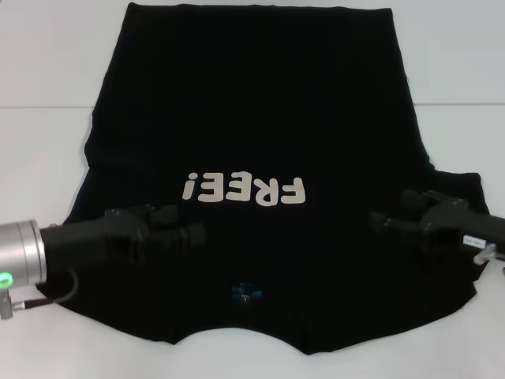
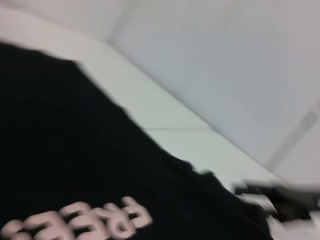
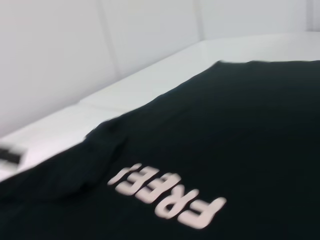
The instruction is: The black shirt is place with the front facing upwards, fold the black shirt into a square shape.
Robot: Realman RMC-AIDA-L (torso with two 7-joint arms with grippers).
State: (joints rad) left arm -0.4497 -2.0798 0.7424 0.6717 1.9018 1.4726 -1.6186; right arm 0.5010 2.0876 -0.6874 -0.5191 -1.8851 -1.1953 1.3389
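A large plain black short-sleeved cloth T-shirt (image 1: 260, 126) lies spread flat on a white table (image 1: 47, 63), front side up, filling most of the head view. Its collar end is at six o'clock, nearest the robot, and its hem runs along twelve o'clock. Cream block letters reading "FREE!" (image 1: 243, 189) cross the chest, upside down from the robot's side, and a small blue neck label (image 1: 246, 293) sits just below them toward six o'clock.

The left gripper (image 1: 189, 234), black on a silver-cuffed arm, reaches in from nine o'clock and moves through the air above the shirt's chest area, just below the lettering's left end. Black against black cloth, its pincer is open.

The right gripper (image 1: 383, 223) comes in from three o'clock over the shirt near its right sleeve (image 1: 458, 185). Its pincer is likewise open.

Both wrist views show the shirt (image 3: 240, 130) and its lettering (image 3: 167, 196) against the white table (image 2: 170, 120).
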